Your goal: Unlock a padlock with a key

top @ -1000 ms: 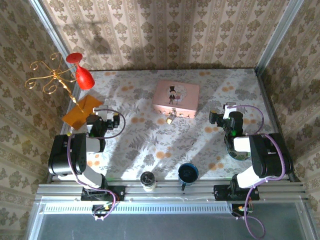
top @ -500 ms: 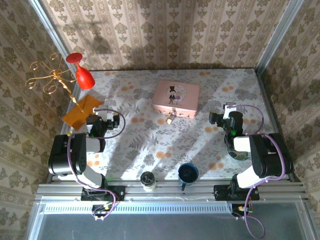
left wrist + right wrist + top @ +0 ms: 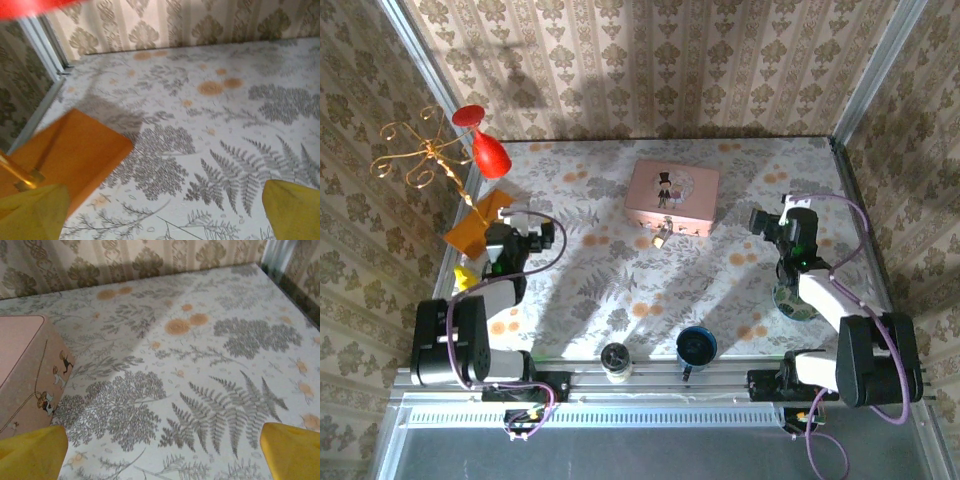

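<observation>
Brass padlock (image 3: pixel 662 238) at front edge of pink picture box (image 3: pixel 672 197), centre frame. Left gripper (image 3: pixel 162 210) spread wide beside orange stand base (image 3: pixel 75 150); right gripper (image 3: pixel 160 452) spread wide, box at left edge.

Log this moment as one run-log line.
left pincer: open, empty, near orange base | right pincer: open, empty, beside pink box | padlock: at box front, untouched

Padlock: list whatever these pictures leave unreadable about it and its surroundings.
- Padlock, top external: too small to tell whether its shackle is shut or a key is in it.
- Pink box, right wrist: cut off by the left edge, and the right fingers hide its lower corner.
- Orange base, left wrist: cut off by the left edge, its near corner behind the left fingers.
</observation>
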`<state>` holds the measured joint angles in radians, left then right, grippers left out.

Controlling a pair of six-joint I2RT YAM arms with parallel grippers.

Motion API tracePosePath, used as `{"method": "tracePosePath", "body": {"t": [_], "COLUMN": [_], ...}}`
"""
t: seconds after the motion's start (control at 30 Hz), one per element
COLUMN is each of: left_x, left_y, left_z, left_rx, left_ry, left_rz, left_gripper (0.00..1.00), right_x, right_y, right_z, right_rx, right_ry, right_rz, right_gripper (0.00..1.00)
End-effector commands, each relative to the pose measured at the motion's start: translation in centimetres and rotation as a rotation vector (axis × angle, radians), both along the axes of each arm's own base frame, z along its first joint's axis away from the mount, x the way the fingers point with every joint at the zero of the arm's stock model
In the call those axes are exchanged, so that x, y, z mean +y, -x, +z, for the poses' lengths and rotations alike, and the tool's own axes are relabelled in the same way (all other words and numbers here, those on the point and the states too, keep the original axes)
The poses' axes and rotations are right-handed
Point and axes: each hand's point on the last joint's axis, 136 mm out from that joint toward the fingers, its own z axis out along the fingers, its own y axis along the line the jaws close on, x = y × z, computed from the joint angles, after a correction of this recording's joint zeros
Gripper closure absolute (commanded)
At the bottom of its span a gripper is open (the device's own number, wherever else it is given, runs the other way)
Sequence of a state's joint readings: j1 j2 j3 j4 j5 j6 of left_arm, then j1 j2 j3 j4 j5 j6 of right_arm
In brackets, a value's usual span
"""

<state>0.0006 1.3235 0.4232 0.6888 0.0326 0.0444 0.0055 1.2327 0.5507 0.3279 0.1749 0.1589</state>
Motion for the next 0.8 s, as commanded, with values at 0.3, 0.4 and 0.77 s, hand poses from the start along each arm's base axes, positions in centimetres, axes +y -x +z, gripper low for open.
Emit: {"method": "tracePosePath", "body": {"t": [0.3, 0.4, 0.77], "left_x": [-5.0, -8.6, -19.0], "left_y": [0.5, 0.0, -3.7], "left_z": [2.3, 1.9, -0.4], "left_rx": [0.127, 0.171, 0.31], "left_ry": [0.352, 0.396, 0.472], "left_rz": [0.061, 0.007, -0.215], "left_gripper": [0.0, 0.0, 0.01], "right_x": [4.8, 7.7, 13.3], "right_y": [3.0, 2.2, -2.1], "right_z": [1.3, 1.3, -0.2], "right_rx": [0.255, 0.302, 0.4], "right_ry": [-0.169, -0.211, -0.296], "right_rz": [-0.007, 0.051, 0.133], "right_gripper": [0.0, 0.02, 0.11]}}
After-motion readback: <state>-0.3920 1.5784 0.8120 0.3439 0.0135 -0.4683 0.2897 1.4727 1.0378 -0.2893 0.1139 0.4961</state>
